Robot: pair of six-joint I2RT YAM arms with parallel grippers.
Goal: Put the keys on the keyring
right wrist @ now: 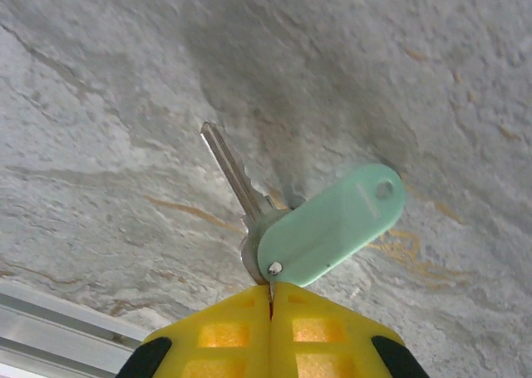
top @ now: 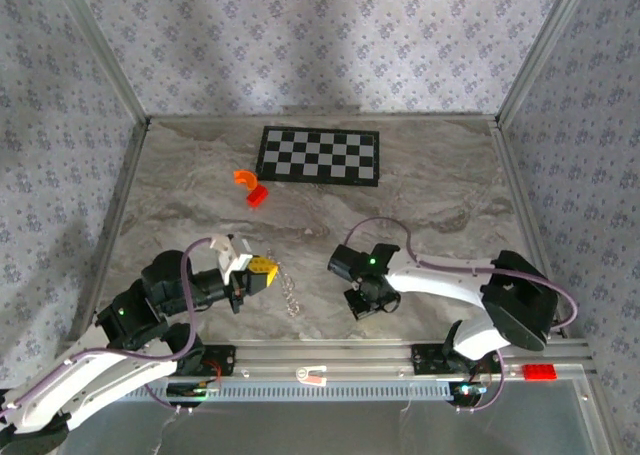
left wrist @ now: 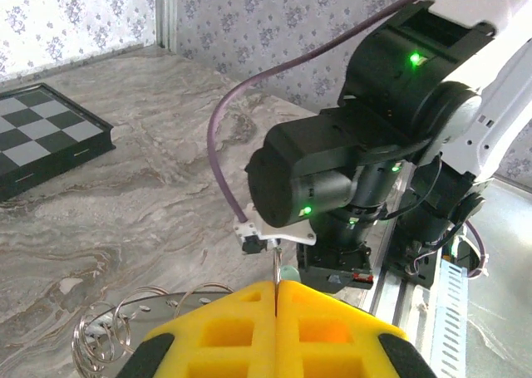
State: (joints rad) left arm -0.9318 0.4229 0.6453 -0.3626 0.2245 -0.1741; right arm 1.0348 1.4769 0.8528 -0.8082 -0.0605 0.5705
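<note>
The right hand [right wrist: 272, 301], pinching the keys [right wrist: 332, 228], is right of the keyring [top: 290, 293] pinched by the left hand [top: 262, 269].

- We find the metal head of the keys [right wrist: 243, 191] half hidden behind their teal tag [right wrist: 332, 224].
- The keyring [left wrist: 106, 332] passes behind the left hand [left wrist: 276, 295], whose fingers the picture's edge cuts off.

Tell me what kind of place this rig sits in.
Probably a robot test cell, not a home: floral-patterned wall panels in aluminium framing, a black-and-white checkerboard like a calibration target, and two white-and-black robot arms bolted to a metal rail at the grey marble-look table's edge.
</note>
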